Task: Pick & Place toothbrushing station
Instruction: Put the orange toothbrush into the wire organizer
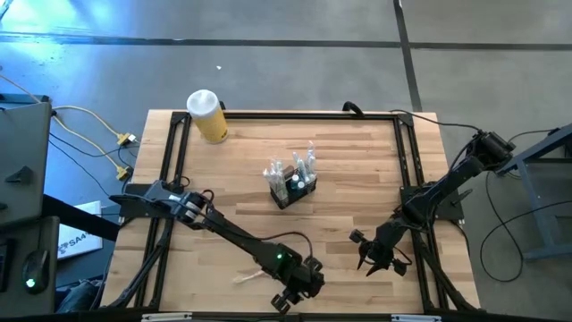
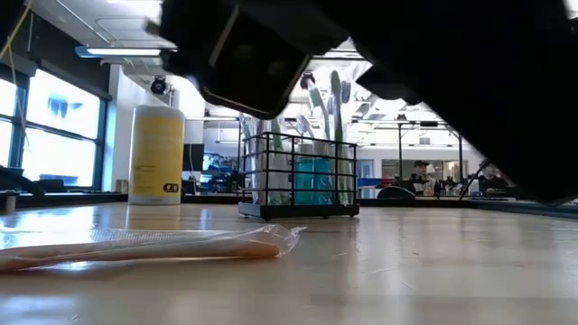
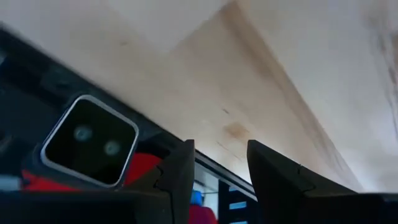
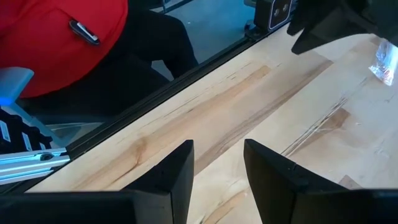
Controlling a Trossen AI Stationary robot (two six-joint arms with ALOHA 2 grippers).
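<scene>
From above, your toothbrushing station (image 1: pixel 292 185), a black slatted caddy, stands mid-surface (image 1: pixel 357 161), well apart from the yellow jar (image 1: pixel 207 116) at the far-left corner and both arms near the front edge. At surface level a clear wrapped packet (image 2: pixel 144 246) lies before the caddy, a dark arm cutting off the top. Left gripper (image 3: pixel 219 171) and right gripper (image 4: pixel 217 168) each show a narrow empty gap.
</scene>
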